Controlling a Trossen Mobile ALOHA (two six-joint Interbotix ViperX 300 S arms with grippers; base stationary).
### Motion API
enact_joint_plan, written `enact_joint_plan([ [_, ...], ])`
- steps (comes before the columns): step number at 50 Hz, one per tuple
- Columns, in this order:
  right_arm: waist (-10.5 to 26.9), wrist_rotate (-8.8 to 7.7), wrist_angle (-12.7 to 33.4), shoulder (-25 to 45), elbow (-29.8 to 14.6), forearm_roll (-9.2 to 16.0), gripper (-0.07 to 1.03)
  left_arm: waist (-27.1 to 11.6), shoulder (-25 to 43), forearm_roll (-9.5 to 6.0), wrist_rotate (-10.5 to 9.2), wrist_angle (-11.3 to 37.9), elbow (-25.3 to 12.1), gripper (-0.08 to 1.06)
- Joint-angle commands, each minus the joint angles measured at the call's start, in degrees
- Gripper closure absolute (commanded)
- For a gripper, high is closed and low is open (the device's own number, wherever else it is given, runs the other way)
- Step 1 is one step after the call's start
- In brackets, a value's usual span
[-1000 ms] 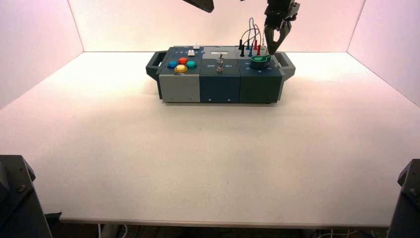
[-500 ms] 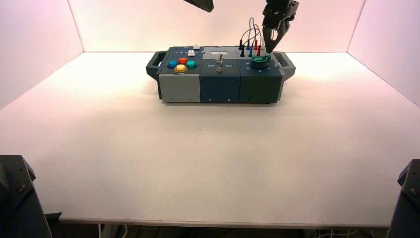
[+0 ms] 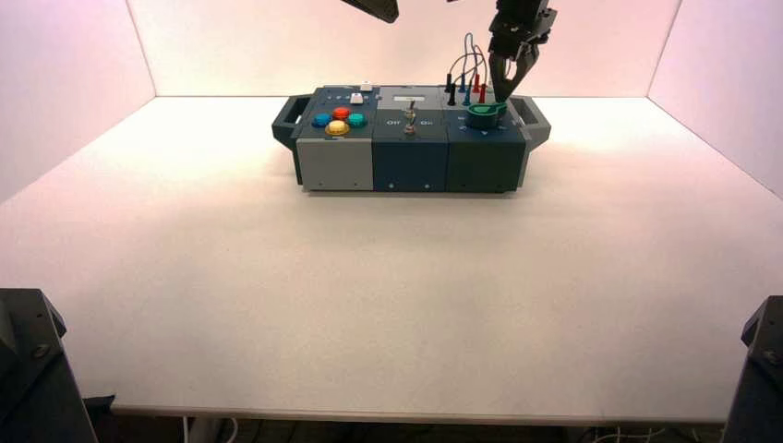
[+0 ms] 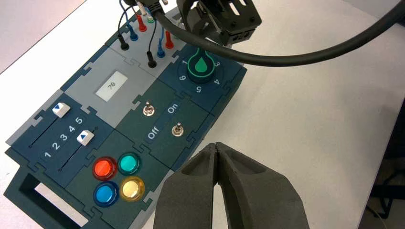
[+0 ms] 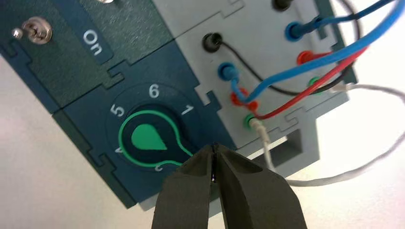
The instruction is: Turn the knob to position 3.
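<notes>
The dark-green knob (image 5: 148, 137) sits at the right end of the box (image 3: 411, 161), ringed by numbers. Its teardrop tip points between the 1 and the 3, at a spot covered by my right gripper (image 5: 213, 147). That gripper is shut with nothing in it, and hangs just above the knob's (image 3: 484, 113) far edge, a little apart from it. In the high view the right gripper (image 3: 506, 90) stands over the knob, right of the wire plugs. My left gripper (image 4: 217, 145) is shut and empty, held high above the box's front side. From there the knob (image 4: 201, 68) shows under the right arm.
Red, teal, blue and yellow push buttons (image 4: 118, 176) fill the box's left end, beside two sliders (image 4: 71, 125). Two metal toggle switches (image 4: 177, 130) marked Off and On stand in the middle. Plugged wires (image 5: 267, 81), a white lead among them, crowd the area behind the knob.
My right gripper has come slightly down and left towards the knob and its fingers have stayed shut. The left arm and the box have not moved.
</notes>
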Motion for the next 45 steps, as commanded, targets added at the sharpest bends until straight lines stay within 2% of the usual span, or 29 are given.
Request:
enact_joint_plan([
  [1,-0.09,-0.26,0.53,-1.32,-0.26,0.35,0.98,0.26,-1.85,-0.18,0.35,-0.18,-0.79,1.00],
  [20,-0.18,-0.26,2.20,-2.20,0.70,0.26,0.98,0.26,-2.29,-0.18,0.35,-0.26,-0.62,1.00],
  [45,-0.18,-0.18,2.20,-5.10,3.52,0.26,0.98,0.26,-2.46,-0.18,0.35,-0.18,-0.62,1.00],
])
